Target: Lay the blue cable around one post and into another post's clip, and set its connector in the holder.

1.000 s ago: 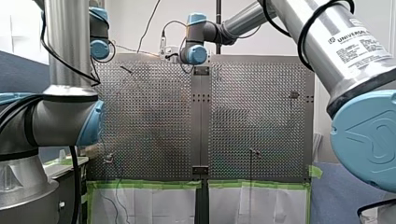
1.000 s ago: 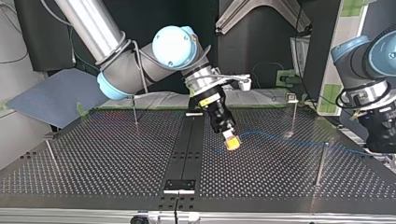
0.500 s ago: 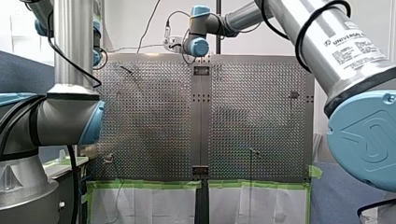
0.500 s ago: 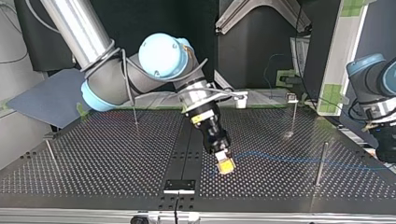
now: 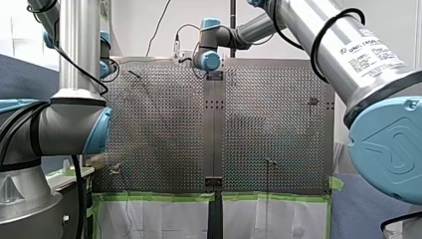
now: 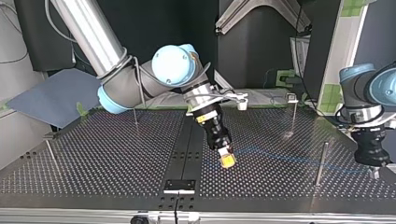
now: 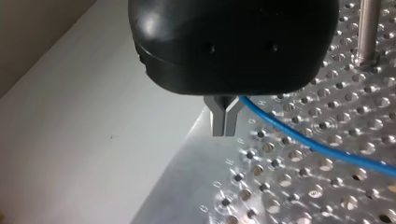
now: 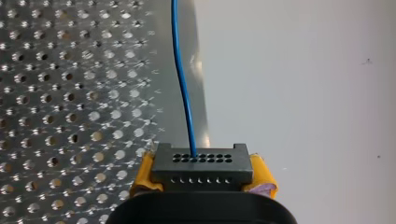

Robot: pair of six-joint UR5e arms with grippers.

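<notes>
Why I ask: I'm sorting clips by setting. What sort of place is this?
Probably a robotics lab bench: my right arm and my left arm over a perforated table with upright posts and a blue cable.

Cable (image 8: 183, 88) is blue, connector (image 8: 201, 165) dk grey, pads (image 8: 143, 176) yellow, table (image 8: 70, 93) silver & perforated, tape (image 5: 154, 196) green

White wall (image 5: 130, 25), blue partition (image 5: 20, 74), green-taped white sheet (image 5: 164, 219), dark backdrop (image 6: 154, 18)
</notes>
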